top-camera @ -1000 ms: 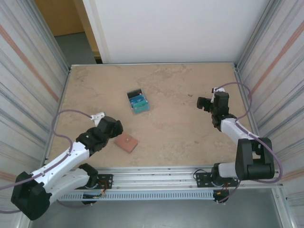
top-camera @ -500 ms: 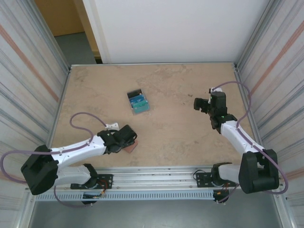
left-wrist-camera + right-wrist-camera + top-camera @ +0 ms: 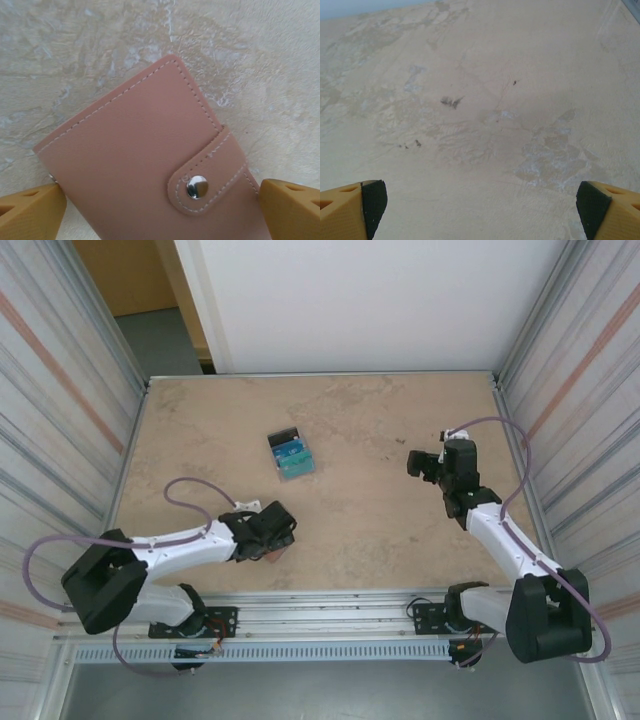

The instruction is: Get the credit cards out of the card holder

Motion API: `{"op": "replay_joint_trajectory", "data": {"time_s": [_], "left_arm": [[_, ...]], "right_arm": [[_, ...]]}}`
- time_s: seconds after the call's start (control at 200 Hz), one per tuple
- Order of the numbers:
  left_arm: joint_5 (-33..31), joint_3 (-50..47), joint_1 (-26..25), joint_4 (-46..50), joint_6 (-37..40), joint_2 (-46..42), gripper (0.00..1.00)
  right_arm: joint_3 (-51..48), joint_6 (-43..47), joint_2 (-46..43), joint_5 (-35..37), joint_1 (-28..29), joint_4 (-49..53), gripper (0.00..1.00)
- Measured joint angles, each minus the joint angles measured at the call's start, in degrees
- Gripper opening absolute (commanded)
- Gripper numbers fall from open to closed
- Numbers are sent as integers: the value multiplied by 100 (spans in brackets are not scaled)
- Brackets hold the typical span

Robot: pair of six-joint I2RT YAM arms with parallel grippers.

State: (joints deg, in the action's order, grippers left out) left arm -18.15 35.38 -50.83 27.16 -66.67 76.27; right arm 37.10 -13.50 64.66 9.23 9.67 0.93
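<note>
the card holder (image 3: 135, 165) is a flat salmon-pink wallet, closed, with pale stitching along its edges and a small tab fastened by a silver snap (image 3: 197, 186). it lies on the beige table (image 3: 380, 530), near the front edge on the left side. the left gripper (image 3: 160, 210) is over it, jaws wide, one yellow finger at each side. the right gripper (image 3: 480, 205) is wide open too, above bare table.

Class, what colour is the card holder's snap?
The snap is silver, clearest in the left wrist view.
</note>
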Motion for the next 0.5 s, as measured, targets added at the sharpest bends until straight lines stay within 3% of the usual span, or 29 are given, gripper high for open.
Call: {"op": "replay_joint_trajectory", "data": {"time_s": [0.205, 0.501], "left_arm": [[120, 192, 26, -61, 365, 372, 99], [284, 675, 94, -55, 1617, 970, 99]], "right_arm": [[0, -11, -149, 4, 50, 66, 99], [0, -155, -195, 83, 164, 223, 99]]}}
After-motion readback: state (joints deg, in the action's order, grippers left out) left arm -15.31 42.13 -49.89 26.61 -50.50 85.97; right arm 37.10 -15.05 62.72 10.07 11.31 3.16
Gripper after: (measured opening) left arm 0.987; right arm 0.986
